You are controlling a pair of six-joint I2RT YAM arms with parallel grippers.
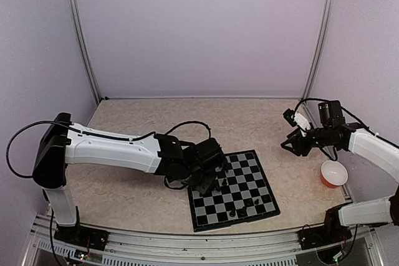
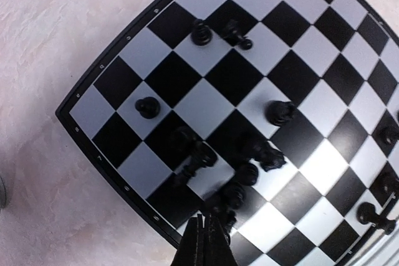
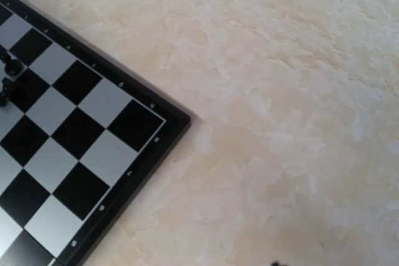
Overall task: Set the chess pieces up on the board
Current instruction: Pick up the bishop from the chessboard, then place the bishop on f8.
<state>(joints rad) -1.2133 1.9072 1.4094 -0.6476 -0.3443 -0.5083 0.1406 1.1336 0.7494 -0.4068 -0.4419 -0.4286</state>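
Your left pincer (image 2: 204, 225), shut and seemingly empty, hangs over the left edge of the black-and-grey checked chessboard (image 2: 206, 107), tiny black chess pieces (image 2: 235, 195) just ahead.

the board (image 2: 206, 101) looks smooth and glossy, light glaring white off some squares. the chess pieces (image 2: 279, 112) are shiny black plastic. the worktop (image 3: 293, 91) is matt, mottled beige like stone. the left arm (image 1: 106, 147) has a smooth white plastic shell with black joints.
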